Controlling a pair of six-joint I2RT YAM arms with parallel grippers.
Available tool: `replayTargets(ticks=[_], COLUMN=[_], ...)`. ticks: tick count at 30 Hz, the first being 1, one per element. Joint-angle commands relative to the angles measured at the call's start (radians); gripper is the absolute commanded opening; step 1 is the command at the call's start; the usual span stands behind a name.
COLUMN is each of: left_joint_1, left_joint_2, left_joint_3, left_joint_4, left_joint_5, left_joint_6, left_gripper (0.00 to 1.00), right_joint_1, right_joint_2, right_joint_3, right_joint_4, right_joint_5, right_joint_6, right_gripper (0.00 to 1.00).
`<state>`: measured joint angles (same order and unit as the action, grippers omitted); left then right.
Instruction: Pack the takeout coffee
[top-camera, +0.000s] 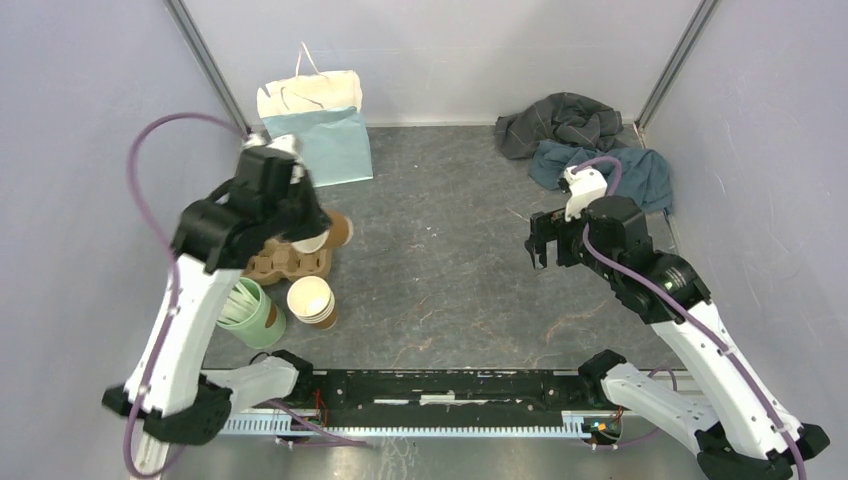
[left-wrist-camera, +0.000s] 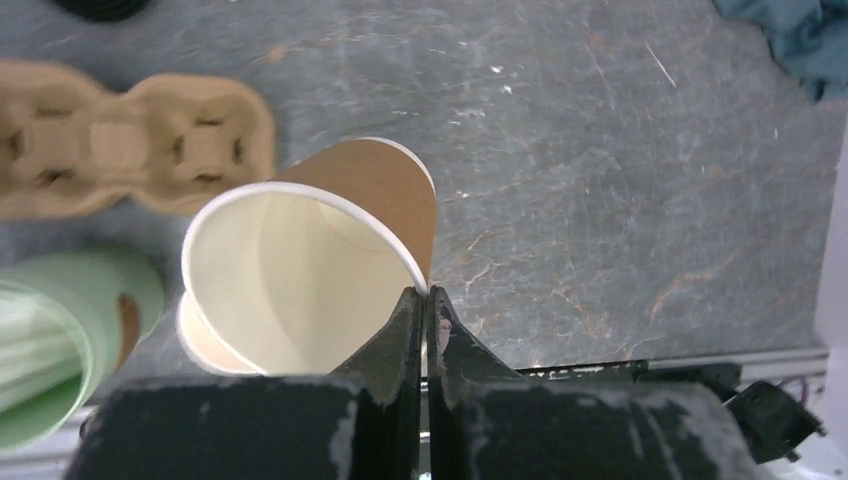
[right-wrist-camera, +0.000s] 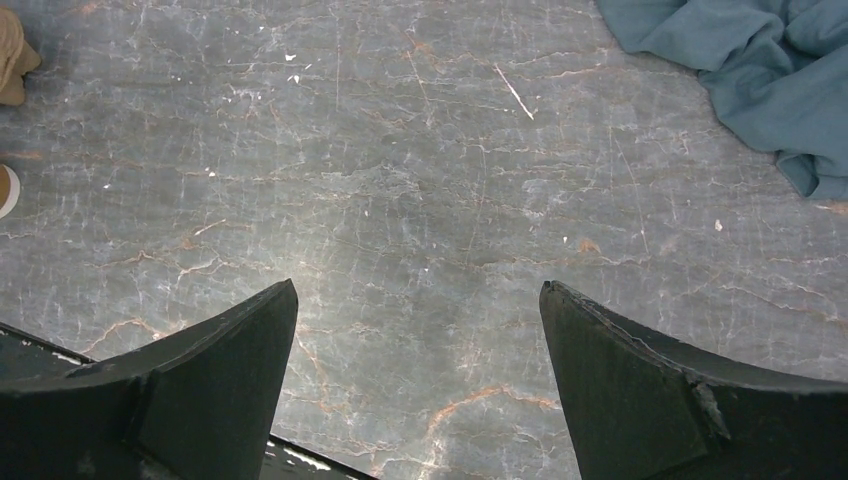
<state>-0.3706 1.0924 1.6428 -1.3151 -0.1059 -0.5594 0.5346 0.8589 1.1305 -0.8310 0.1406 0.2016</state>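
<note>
Between the left fingers (left-wrist-camera: 398, 345) a lidless cup (left-wrist-camera: 290, 270) is gripped; right fingers (right-wrist-camera: 200, 385) are spread; nothing appears packed yet.

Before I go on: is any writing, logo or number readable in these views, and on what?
None can be read in any view.
On the paper bag: dark marks on the cream part, too small to read as letters.
On the pale green cup: a brown patch, no legible letters.
On the lidless brown cup pinched by the left gripper: plain, no print.
</note>
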Motion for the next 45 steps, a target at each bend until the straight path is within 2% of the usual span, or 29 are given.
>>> replayTargets(ticks=[1,2,6,12,18,27,30,32,35,40,41,43,45], left_joint_1=[-0.233,-0.32,-0.535,-0.725,-0.793,-0.814,-0.813,-0.813,-0.812,-0.783,-0.761,-0.699,-0.627], left_joint_2=[0.153,0.196,0.372,0.719,0.989,1.108,1.103,1.085,1.035,0.904,0.867,0.794,0.719], left_joint_3=[-0.016,-0.014,-0.016,0.153,0.334,0.441,0.44,0.441,0.446,0.416,0.392,0.334,0.261], left_joint_4=[0.183,0.188,0.236,0.269,0.27,0.274,0.272,0.261,0.229,0.143,0.133,0.131,0.16], left_joint_5=[-0.112,-0.163,-0.308,-0.405,-0.375,-0.325,-0.321,-0.333,-0.375,-0.458,-0.466,-0.461,-0.444], left_joint_6=[-0.052,-0.079,-0.136,-0.106,-0.052,-0.022,-0.02,-0.02,-0.01,0.006,0.006,0.01,0.042], left_gripper=[0.02,0.02,0.02,0.02,0.02,0.04,0.22,0.39,0.58,0.78,0.8,0.92,0.99], right_joint_1=[-0.003,-0.003,-0.003,-0.003,-0.004,-0.003,-0.003,-0.003,-0.002,-0.002,-0.003,-0.003,-0.003], right_joint_2=[-0.066,-0.081,-0.171,-0.316,-0.388,-0.405,-0.396,-0.386,-0.369,-0.314,-0.294,-0.256,-0.221], right_joint_3=[0.015,0.015,-0.013,-0.039,0.003,0.009,-0.002,-0.006,-0.016,-0.046,-0.054,-0.073,-0.094], right_joint_4=[-0.006,-0.014,-0.009,0.014,0.004,-0.02,-0.014,-0.006,0.017,0.066,0.073,0.091,0.12], right_joint_5=[0.049,0.063,0.088,0.139,0.184,0.2,0.184,0.176,0.162,0.152,0.157,0.175,0.191], right_joint_6=[0.008,0.018,0.067,0.132,0.118,0.102,0.094,0.084,0.058,-0.009,-0.027,-0.054,-0.074], right_gripper=[0.98,0.98,0.98,0.98,0.98,0.98,0.98,0.98,0.98,0.98,0.98,0.98,0.98])
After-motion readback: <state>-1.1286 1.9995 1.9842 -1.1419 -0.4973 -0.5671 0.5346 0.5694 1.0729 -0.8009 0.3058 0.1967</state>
